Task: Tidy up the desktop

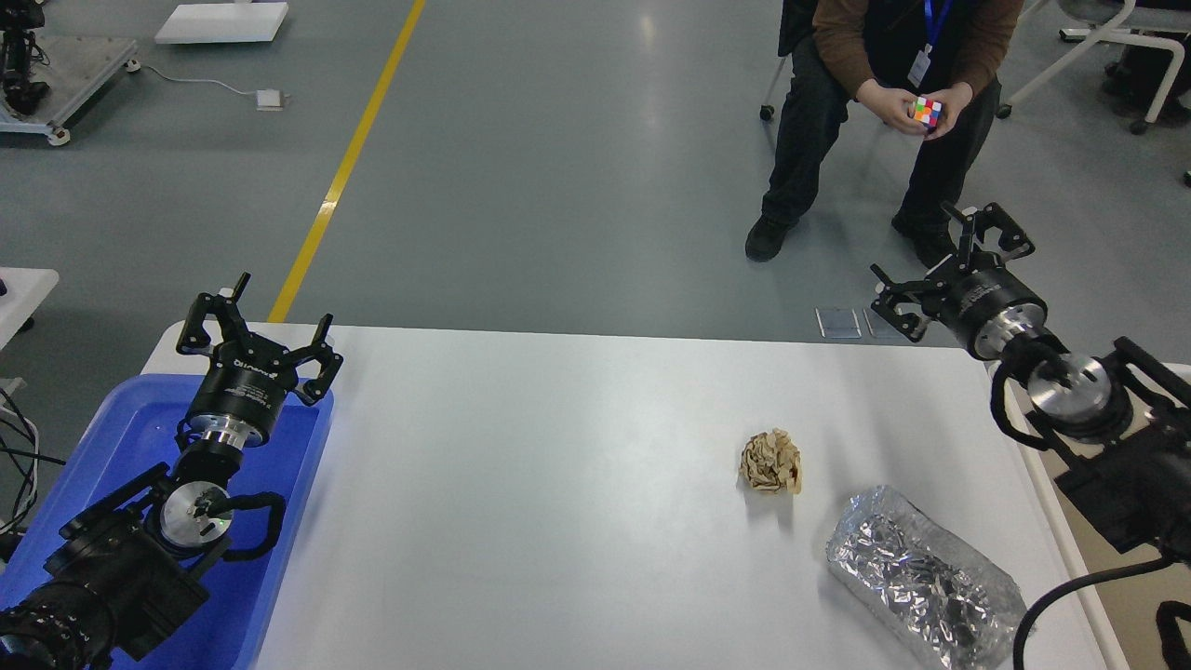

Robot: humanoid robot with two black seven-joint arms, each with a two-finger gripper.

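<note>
The white desktop [558, 484] fills the middle of the head view. A crumpled brown paper ball [770, 462] lies on it right of centre. A crumpled silver foil packet [916, 577] lies near the front right corner. My left gripper [253, 328] is open and empty, above the far end of the blue tray [130, 437] at the desktop's left edge. My right gripper [949, 270] is open and empty, raised over the desktop's far right corner, well behind the foil and the paper ball.
A beige tub [1056, 521] stands at the desktop's right edge, mostly hidden behind my right arm. A seated person [884, 102] holds a colour cube beyond the desktop. Two small metal plates [861, 321] lie on the floor.
</note>
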